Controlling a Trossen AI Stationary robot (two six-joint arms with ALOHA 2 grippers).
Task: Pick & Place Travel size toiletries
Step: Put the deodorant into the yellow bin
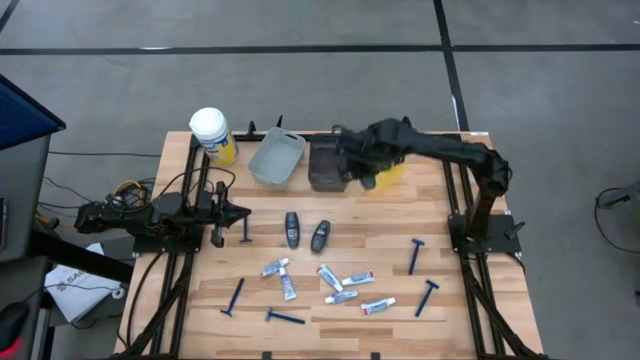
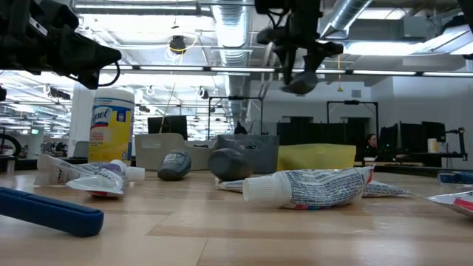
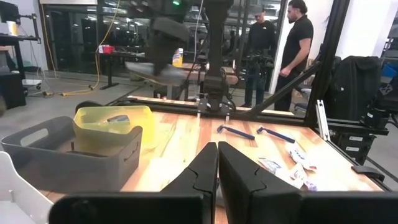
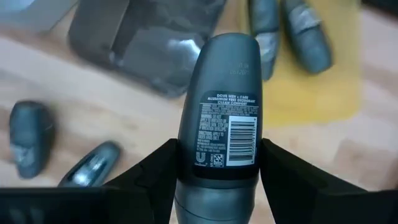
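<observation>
My right gripper (image 1: 358, 166) hangs above the bins, shut on a dark grey oval mini bottle (image 4: 219, 106), which also shows high up in the low view (image 2: 300, 80). Two more grey bottles (image 1: 291, 229) (image 1: 320, 236) lie on the table's middle. Several white tubes (image 1: 330, 277) and blue razors (image 1: 415, 256) lie nearer the near edge. Two bottles (image 4: 308, 37) lie in the yellow bin (image 1: 392, 174). My left gripper (image 1: 236, 213) waits shut at the table's left side, beside a razor (image 1: 246, 230). My right gripper pinches the bottle between its two fingers (image 4: 155, 168), one on each narrow side of the end nearest the wrist (image 4: 217, 171). The fingers come from above, pointing down. The bottle is lifted clear and reaches down past the fingertips, its labelled face toward the wrist camera.
A grey bin (image 1: 276, 158), a dark bin (image 1: 325, 165) and the yellow bin stand side by side along the far edge. A big white-lidded yellow jar (image 1: 212, 135) stands at the far left corner. People (image 3: 297, 37) stand in the room beyond the table.
</observation>
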